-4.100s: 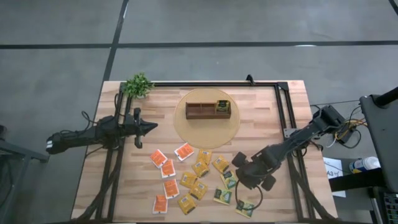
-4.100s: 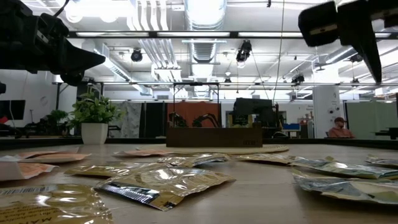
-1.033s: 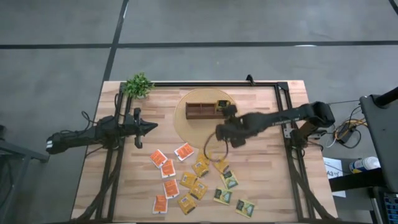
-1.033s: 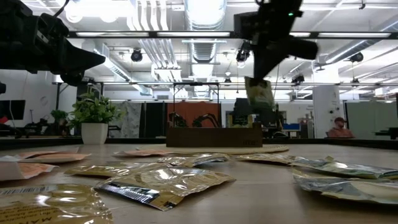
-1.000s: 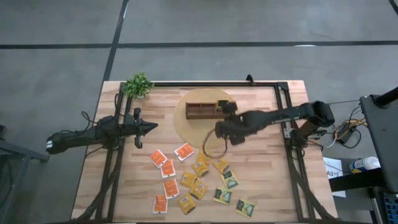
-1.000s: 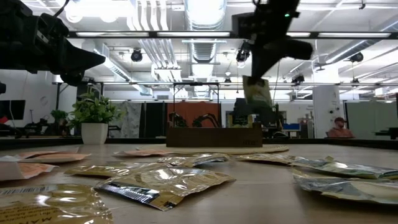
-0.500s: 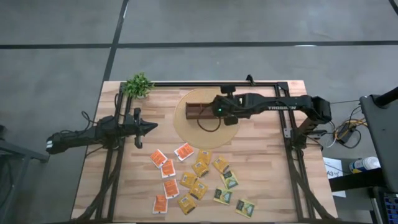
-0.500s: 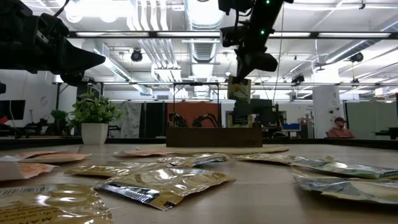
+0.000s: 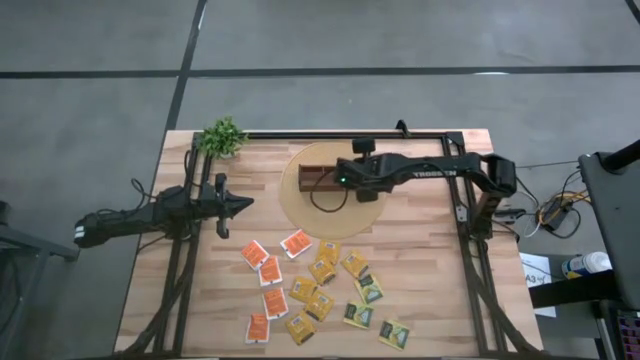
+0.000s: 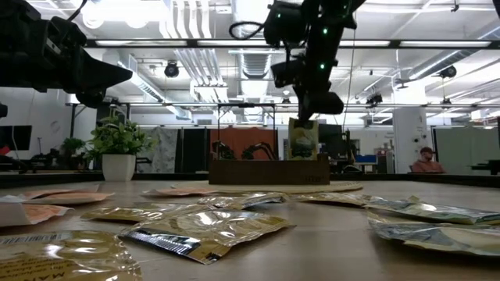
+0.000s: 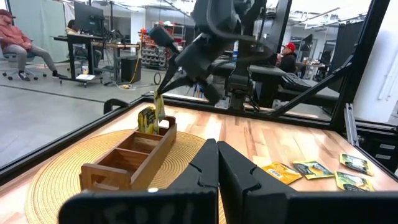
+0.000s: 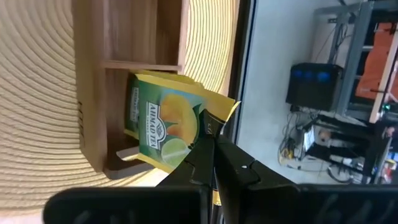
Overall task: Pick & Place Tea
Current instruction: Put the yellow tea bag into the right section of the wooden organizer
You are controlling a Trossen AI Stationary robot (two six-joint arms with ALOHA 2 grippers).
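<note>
My right gripper (image 10: 312, 105) hangs over the right end of the brown wooden box (image 9: 322, 179), shut on a green-and-yellow tea sachet (image 12: 163, 127). The same sachet (image 10: 302, 140) shows upright in the low view, at the box's end compartment (image 11: 151, 127). Several more tea sachets (image 9: 310, 285), orange, yellow and green, lie flat on the near half of the table. My left gripper (image 9: 244, 203) waits shut above the table's left side, pointing level. My right gripper pinches the sachet's upper edge near a corner (image 12: 209, 126) between its two fingers. The fingers slant down from above. The sachet hangs below them, printed face showing, with its lower end (image 11: 148, 129) down at the box's end compartment.
The box stands on a round woven mat (image 9: 300, 208) at the table's far middle. A small potted plant (image 9: 222, 137) stands at the far left corner. A black frame (image 9: 455, 190) runs along the table's far and right edges. Bare wood lies between mat and loose sachets.
My right gripper has carried the sachet from above the table's middle toward the far edge and a little left, over the box's right end, and has sunk. The sachet, which hung clear in the air, now has its lower end at the box.
</note>
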